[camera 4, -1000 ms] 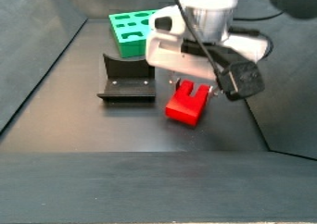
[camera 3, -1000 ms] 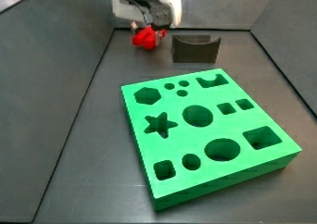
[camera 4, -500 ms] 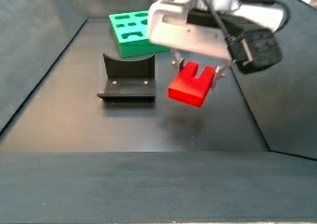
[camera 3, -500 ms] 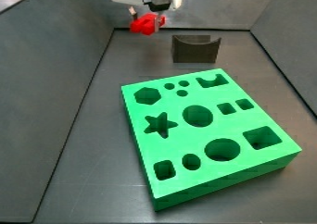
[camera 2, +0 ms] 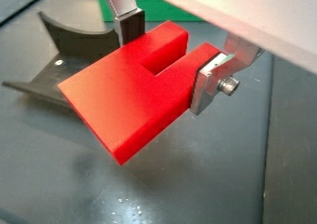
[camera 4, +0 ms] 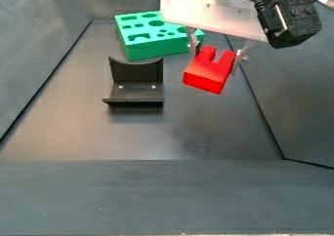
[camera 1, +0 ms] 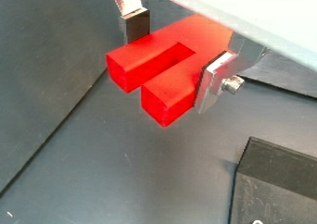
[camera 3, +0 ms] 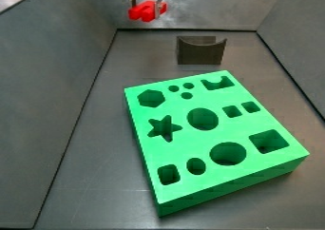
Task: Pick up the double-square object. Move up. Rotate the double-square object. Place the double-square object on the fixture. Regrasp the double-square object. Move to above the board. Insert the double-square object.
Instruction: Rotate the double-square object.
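Note:
My gripper (camera 4: 216,53) is shut on the double-square object (camera 4: 209,70), a bright red notched block, and holds it in the air well above the dark floor. In a side view the block (camera 3: 148,10) hangs at the far end of the enclosure, behind the fixture (camera 3: 200,49). Both wrist views show the silver fingers (camera 1: 133,26) pressing the block (camera 1: 161,70) from two sides, its notch between them. The gripper (camera 2: 171,56) carries the block (camera 2: 130,103) with the fixture (camera 2: 77,44) just beyond. The green board (camera 3: 210,134) with several cut-outs lies nearer the front.
Grey walls enclose the dark floor on three sides. The fixture (camera 4: 135,82) stands between the held block and the board (camera 4: 150,33). A corner of the fixture's base plate (camera 1: 279,186) shows below the block.
The gripper has risen with the red block, lifting it off the floor to well above the fixture's height. Fixture and board have not moved.

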